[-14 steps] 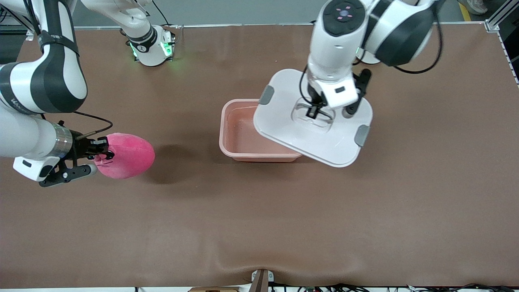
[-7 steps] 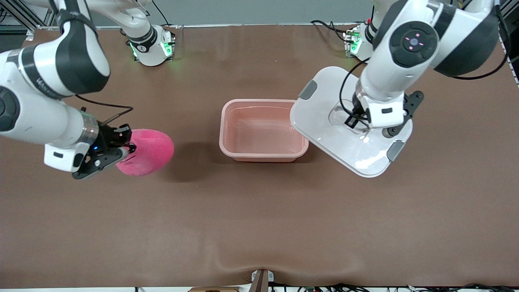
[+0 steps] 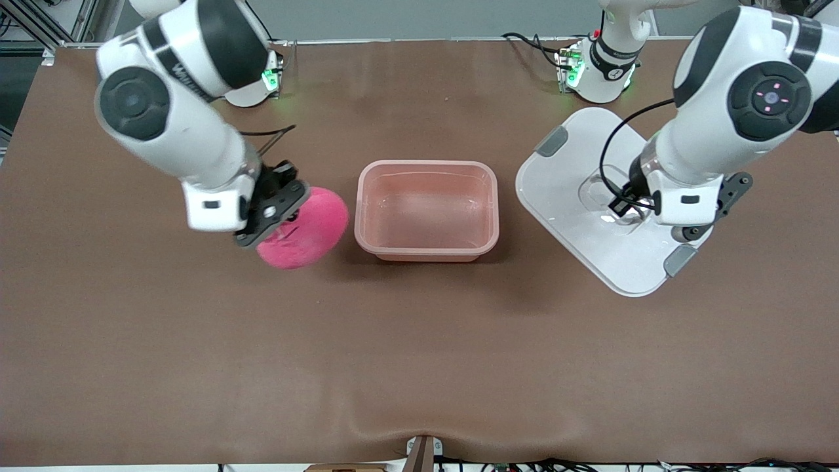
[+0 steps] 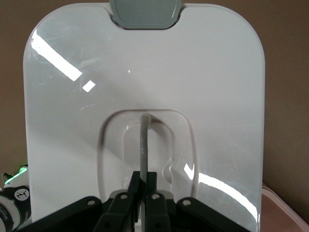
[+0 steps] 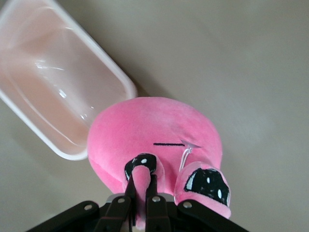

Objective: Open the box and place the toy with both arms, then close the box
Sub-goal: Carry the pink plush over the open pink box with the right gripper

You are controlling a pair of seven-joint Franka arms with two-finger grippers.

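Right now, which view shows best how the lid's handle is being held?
The left wrist view: the left pincer is shut on the thin grey handle in the lid recess. The front view hides that grip under the arm. The right wrist view shows no lid.

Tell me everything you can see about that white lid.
The lid is a white, glossy rounded rectangle, plastic by its look, with a grey clip at each short end and a recessed grey handle in the middle. It is off the box, toward the left arm's end of the table. The left gripper has its fingers shut on that handle.
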